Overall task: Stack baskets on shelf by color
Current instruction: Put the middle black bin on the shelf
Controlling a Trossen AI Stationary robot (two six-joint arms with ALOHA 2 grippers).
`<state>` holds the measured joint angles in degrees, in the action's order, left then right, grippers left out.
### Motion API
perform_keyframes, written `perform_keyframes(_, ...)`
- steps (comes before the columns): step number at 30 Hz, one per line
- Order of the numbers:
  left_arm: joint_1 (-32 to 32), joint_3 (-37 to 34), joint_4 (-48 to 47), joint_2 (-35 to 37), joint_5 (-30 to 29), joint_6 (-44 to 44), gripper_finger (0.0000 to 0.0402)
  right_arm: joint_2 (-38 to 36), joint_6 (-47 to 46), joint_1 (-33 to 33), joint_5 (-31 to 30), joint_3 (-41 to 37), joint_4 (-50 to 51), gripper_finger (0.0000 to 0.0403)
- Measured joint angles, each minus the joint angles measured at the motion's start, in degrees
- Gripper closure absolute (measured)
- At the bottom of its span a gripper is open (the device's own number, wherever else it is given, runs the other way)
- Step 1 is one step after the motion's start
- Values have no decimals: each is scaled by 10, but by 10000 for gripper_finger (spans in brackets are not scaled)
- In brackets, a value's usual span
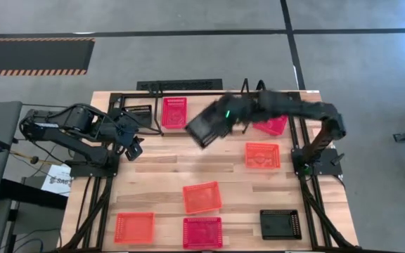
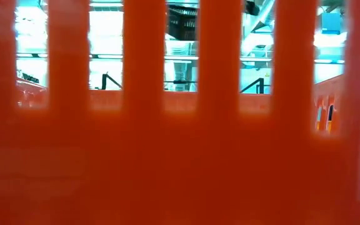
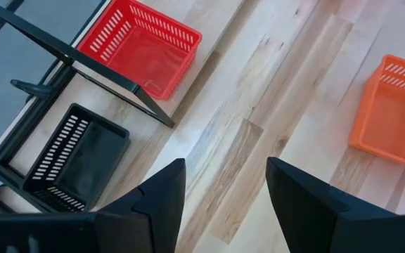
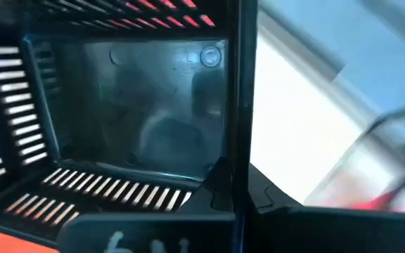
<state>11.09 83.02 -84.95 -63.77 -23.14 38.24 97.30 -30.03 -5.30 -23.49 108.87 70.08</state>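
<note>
1. Orange basket wall (image 2: 180,156) fills the low view, nearest the camera.
2. Right gripper (image 1: 225,118) is clamped on the rim of a black basket (image 1: 206,126), held tilted above the table near 12 o'clock, beside the shelf (image 1: 136,98).
3. Left gripper (image 1: 133,146) hovers at 10 o'clock, fingers (image 3: 160,193) apart, holding nothing.

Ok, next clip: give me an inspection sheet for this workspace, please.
Surface: wooden table, bare between baskets.
Job's things: shelf at far edge holds a black basket and a red basket; loose orange baskets; red ones; black one.
Clutter: nothing seen.
Grippers: right gripper shut on held black basket, lifted; left gripper open, empty.
Cables: black ones looping along the left arm, more at the table's left edge.
Surroundings: grey floor, striped tape.
</note>
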Motion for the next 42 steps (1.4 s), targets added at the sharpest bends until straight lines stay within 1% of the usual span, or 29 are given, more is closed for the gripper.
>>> perform_keyframes(2, 0, 0, 0, 0, 0, 4, 215, -6, 84, -40, 32, 24, -4, 400)
perform_keyframes(4, 0, 0, 0, 0, 0, 10, 215, -5, 165, -87, 79, 49, -3, 400)
perform_keyframes(6, 0, 0, 0, 0, 0, 15, 215, 2, 249, -133, 141, 68, -4, 400)
perform_keyframes(9, 0, 0, 0, 0, 0, 22, 215, 24, 376, -196, 250, 81, -2, 400)
perform_keyframes(13, 0, 0, 0, 0, -1, 37, 215, 62, 484, -258, 363, 86, 2, 400)
perform_keyframes(15, 0, 0, 0, 0, -1, 45, 215, 84, 525, -278, 398, 86, 10, 400)
perform_keyframes(17, 0, 0, 0, 0, -1, 59, 215, 108, 556, -292, 403, 86, 27, 401)
perform_keyframes(22, 0, 0, 0, 0, -6, 80, 215, 169, 617, -310, 392, 86, 63, 401)
perform_keyframes(24, 0, 0, 0, 0, -13, 85, 215, 192, 635, -310, 367, 86, 71, 401)
perform_keyframes(30, 0, 0, 8, 0, -17, 86, 215, 253, 693, -310, 263, 86, 97, 401)
perform_keyframes(33, 0, 0, 11, 0, -17, 86, 215, 273, 706, -312, 238, 86, 90, 401)
perform_keyframes(37, 0, 0, 16, 0, -17, 86, 215, 285, 724, -319, 232, 86, 61, 401)
perform_keyframes(42, 0, 0, 22, 0, -17, 86, 215, 286, 727, -331, 232, 86, 58, 401)
